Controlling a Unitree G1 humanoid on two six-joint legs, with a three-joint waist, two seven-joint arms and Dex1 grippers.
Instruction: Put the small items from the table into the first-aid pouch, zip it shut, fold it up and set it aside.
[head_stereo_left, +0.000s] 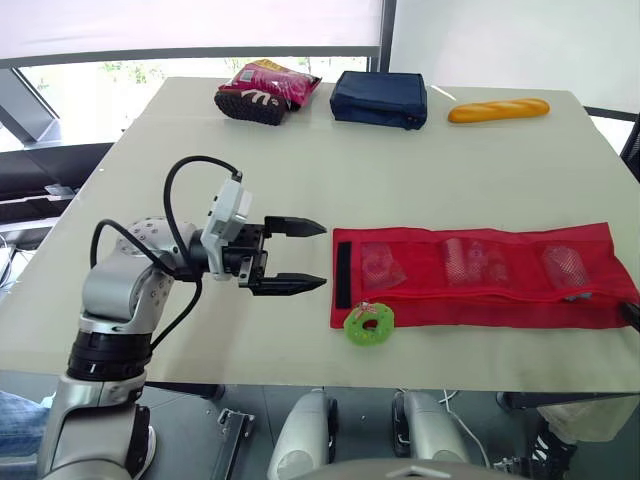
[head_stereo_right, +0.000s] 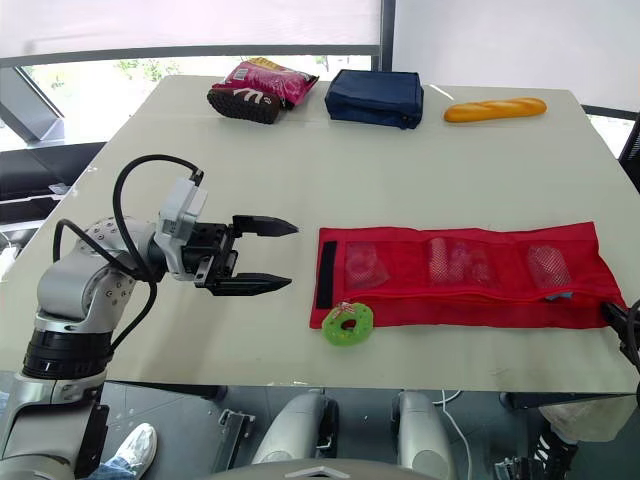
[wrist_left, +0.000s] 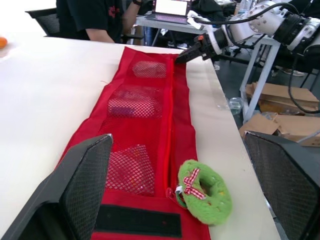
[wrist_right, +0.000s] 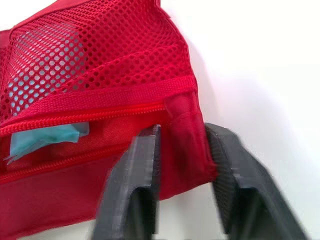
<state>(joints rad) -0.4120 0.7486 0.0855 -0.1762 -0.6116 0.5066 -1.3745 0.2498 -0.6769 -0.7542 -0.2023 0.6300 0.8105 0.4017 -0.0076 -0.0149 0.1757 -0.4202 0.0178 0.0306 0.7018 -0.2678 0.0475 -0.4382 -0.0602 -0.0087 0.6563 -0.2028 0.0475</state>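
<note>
The red first-aid pouch (head_stereo_left: 480, 275) lies unfolded flat along the table's near edge, with small items in its mesh pockets. A green plush ring (head_stereo_left: 369, 322) with a red bow rests against the pouch's near left corner. My left gripper (head_stereo_left: 322, 256) hovers open just left of the pouch, its fingers (wrist_left: 85, 175) pointing along it, with nothing between them. My right gripper (wrist_right: 182, 135) is at the pouch's right end, opening around the corner fabric beside the zipper (wrist_right: 85, 117). The zipper gapes there, and a pale blue packet (wrist_right: 45, 140) shows inside.
At the table's far side lie a red snack bag (head_stereo_left: 268, 90), a navy pouch (head_stereo_left: 380, 98) and a bread loaf (head_stereo_left: 498, 109). The table's near edge (head_stereo_left: 300, 375) runs just below the pouch. A person (wrist_left: 95, 20) sits beyond the table's right end.
</note>
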